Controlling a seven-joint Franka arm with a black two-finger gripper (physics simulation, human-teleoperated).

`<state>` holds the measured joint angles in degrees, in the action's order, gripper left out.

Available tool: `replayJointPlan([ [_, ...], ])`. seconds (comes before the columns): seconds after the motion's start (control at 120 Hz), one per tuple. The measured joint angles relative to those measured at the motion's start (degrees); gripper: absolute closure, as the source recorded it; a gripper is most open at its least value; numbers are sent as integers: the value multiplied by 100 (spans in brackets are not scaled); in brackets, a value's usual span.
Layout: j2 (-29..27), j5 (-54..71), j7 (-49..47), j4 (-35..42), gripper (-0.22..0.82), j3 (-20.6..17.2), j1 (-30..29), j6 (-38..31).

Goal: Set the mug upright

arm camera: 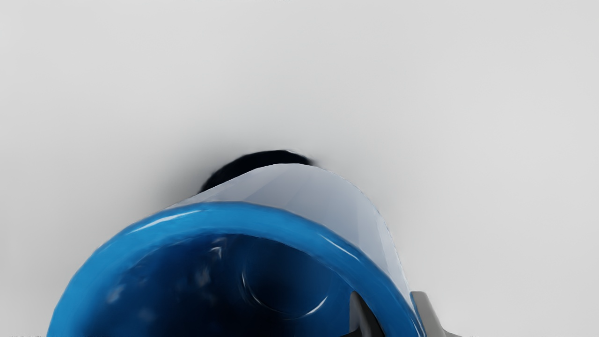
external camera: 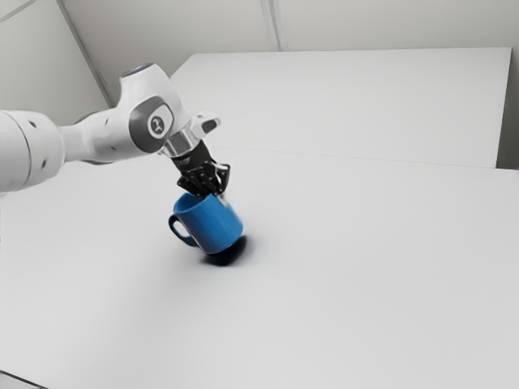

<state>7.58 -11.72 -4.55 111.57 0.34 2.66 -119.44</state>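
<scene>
Gripper point(external camera: 213, 192): left of center in the exterior view, angled downward toward the lower right of the frame. Closed on the wall of the mug point(external camera: 212, 224) near the rim. In the wrist view, one finger point(arm camera: 362, 320) inside the mug, the other finger point(arm camera: 427, 314) against the outside, with the wall pinched between both.

Mug: blue, directly below the gripper, left of center in the exterior view. Neither upright nor flat on its side; tilted, with mouth toward the upper left of the frame and base toward the lower right. Handle point(external camera: 180, 230) on the side toward the left of the frame. In the wrist view, open mouth facing the camera, with glossy blue rim, dark blue interior and a curved highlight around the inner floor. Outer wall pale gray in the same view, on the side of the outside finger.

Dark shadow point(external camera: 226, 254) on the table, just beneath the base. Contact between base and table: cannot tell.

Arm point(external camera: 101, 139): white, entering from the left edge of the exterior view and bending down to the gripper. Table point(external camera: 365, 284): plain, light gray, extending across the lower part of the frame.
</scene>
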Motion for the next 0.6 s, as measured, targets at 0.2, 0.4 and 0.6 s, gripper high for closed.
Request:
replayJointPlan([
  [0.2, -80, 1208, -101, 75, 78, -1, 127, -23],
  [0.4, -54, 1722, -212, 128, 78, -2, 199, -37],
  [0.6, 184, 1824, -299, 148, 78, -1, 208, -48],
])
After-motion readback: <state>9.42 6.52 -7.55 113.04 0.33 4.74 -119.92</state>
